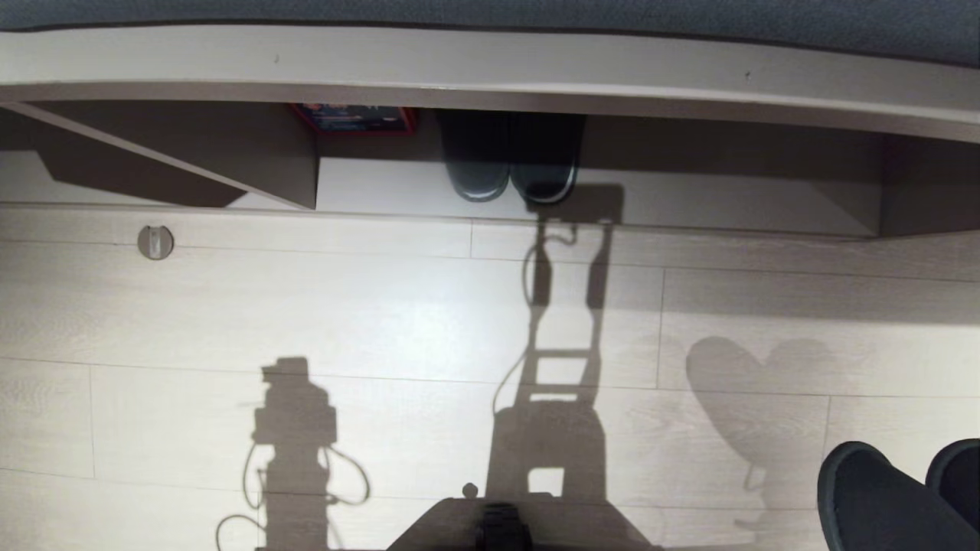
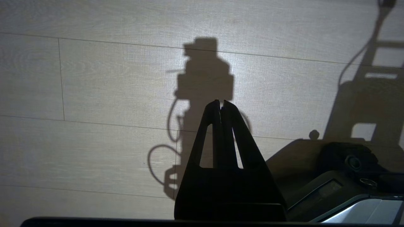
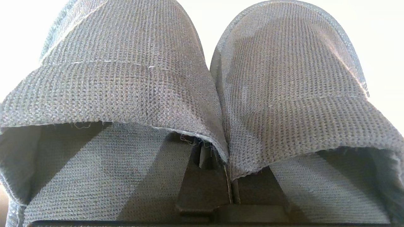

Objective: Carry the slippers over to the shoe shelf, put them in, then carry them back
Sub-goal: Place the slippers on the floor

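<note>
The slippers [image 3: 126,78], a flat dark woven pair, fill the right wrist view side by side. My right gripper [image 3: 229,189] is shut on the slippers where their inner edges meet, with its fingertips hidden under the toe bands. In the head view the slippers [image 1: 873,497] hang at the lower right above the floor. The shoe shelf [image 1: 689,203] runs across the far side, open-fronted with a pale base board and a slanting divider [image 1: 230,153]. Shut and empty, my left gripper [image 2: 221,102] hangs over bare floor.
A chunkier dark pair with a pale sole stripe [image 1: 509,164] stands inside the shelf, beside a red box [image 1: 356,119]. A bench top with a blue cushion [image 1: 490,11] lies above. A round floor fitting [image 1: 155,242] sits at left. My base [image 1: 501,528] shows at the bottom.
</note>
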